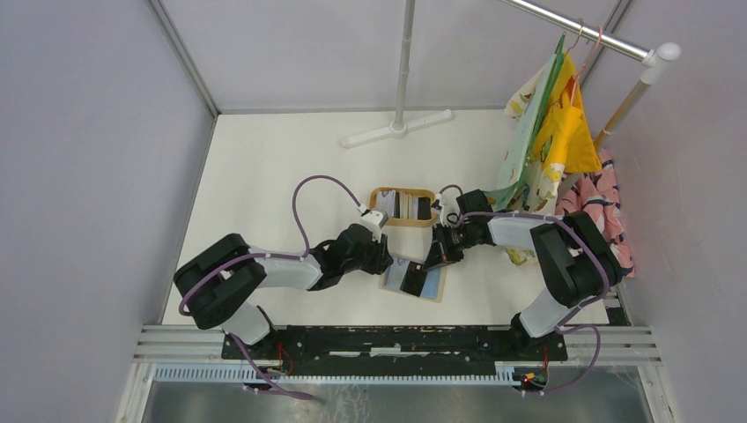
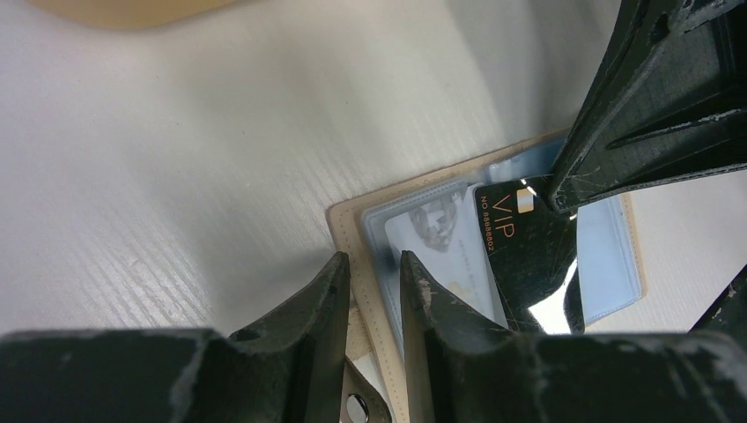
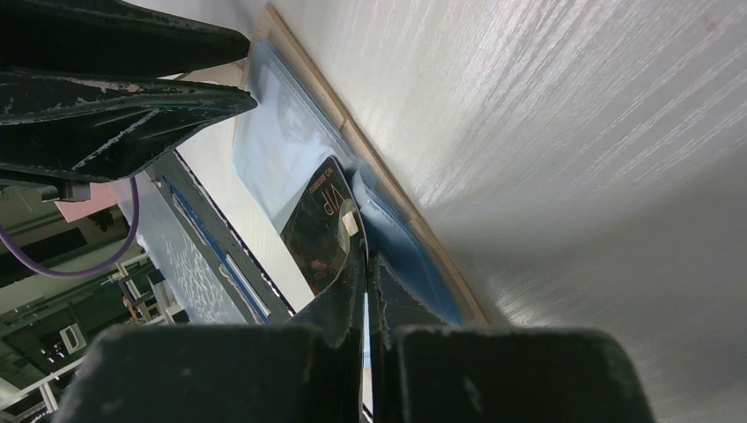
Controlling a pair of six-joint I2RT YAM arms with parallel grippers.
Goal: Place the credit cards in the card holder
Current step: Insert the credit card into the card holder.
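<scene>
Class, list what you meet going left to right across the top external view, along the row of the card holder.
left arm's elbow, left gripper, card holder, right gripper pinching a black card, right arm's elbow

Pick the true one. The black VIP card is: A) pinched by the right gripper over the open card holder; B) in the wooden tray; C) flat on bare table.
A: the right gripper is shut on the black VIP card, over the card holder and its blue lining.

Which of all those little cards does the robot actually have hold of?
The black card marked VIP, pinched in the right tool over the open card holder. The pale grey card is already sleeved; the rest lie in the wooden tray.
</scene>
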